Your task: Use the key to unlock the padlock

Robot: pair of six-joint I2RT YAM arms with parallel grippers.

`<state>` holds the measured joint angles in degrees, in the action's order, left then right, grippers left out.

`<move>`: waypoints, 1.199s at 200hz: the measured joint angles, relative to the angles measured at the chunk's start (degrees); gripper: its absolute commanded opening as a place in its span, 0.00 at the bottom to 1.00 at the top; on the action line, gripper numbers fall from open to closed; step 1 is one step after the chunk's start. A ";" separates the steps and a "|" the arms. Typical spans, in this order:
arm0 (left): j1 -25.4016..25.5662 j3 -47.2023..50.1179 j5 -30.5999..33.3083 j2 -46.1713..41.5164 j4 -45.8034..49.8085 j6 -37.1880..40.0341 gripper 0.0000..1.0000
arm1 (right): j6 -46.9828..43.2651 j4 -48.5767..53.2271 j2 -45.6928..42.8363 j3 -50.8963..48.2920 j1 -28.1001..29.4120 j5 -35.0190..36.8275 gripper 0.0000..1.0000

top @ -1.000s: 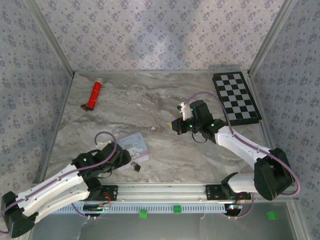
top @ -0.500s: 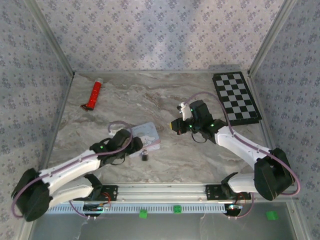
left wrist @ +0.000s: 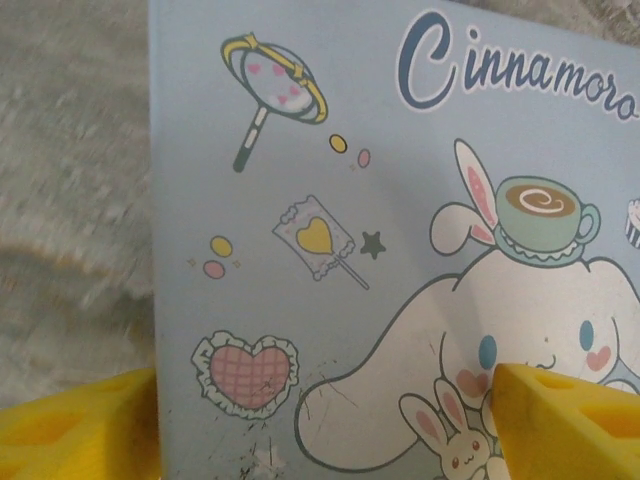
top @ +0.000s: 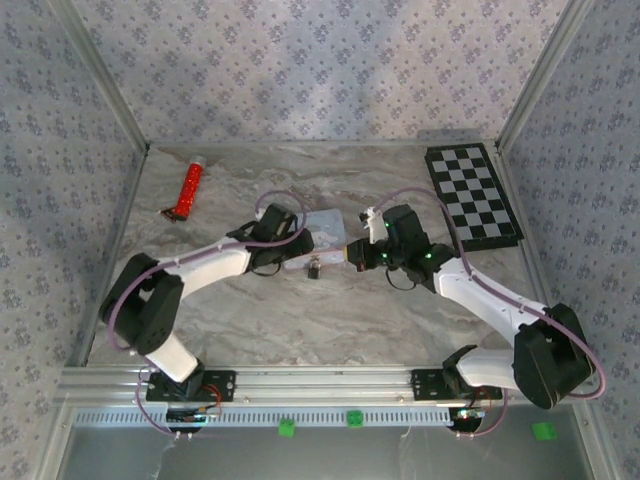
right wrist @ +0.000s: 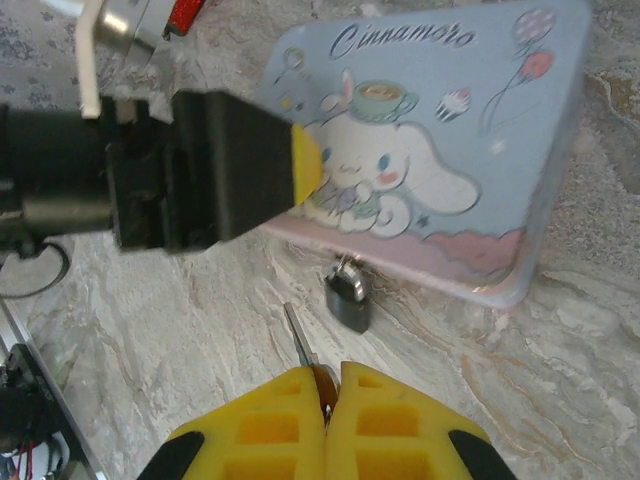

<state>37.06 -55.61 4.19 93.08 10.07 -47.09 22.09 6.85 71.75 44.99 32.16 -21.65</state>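
Left gripper (top: 296, 247): jaws clamp tin (right wrist: 440, 150) | right gripper (right wrist: 325, 400): jaws closed on key (right wrist: 297, 338) | padlock (right wrist: 349, 296): at tin's edge, near key tip, apart.

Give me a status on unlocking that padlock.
Done: the right end effector is shut on the key, with the blade pointing at the padlock. In hand: the left end effector holds the Cinnamoroll tin, padlock at its edge, facing the key. Left: the key has not yet reached the padlock, so inserting, turning and opening the shackle remain.
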 measured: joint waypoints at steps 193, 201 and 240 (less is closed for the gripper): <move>5.75 13.46 -9.14 -7.45 -14.82 13.16 0.79 | 4.35 -3.37 -4.66 -4.72 -2.16 2.43 0.00; 5.70 13.46 -9.14 -6.23 -15.63 12.98 0.78 | 4.52 -3.37 -4.66 -5.01 -2.21 2.60 0.00; 5.70 13.00 -9.07 -0.90 -17.90 11.47 0.73 | 5.20 -3.34 -4.76 -5.79 -2.71 2.86 0.00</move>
<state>42.76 -42.61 -4.89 92.18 -7.84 -35.62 27.29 3.51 66.98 39.20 29.45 -18.79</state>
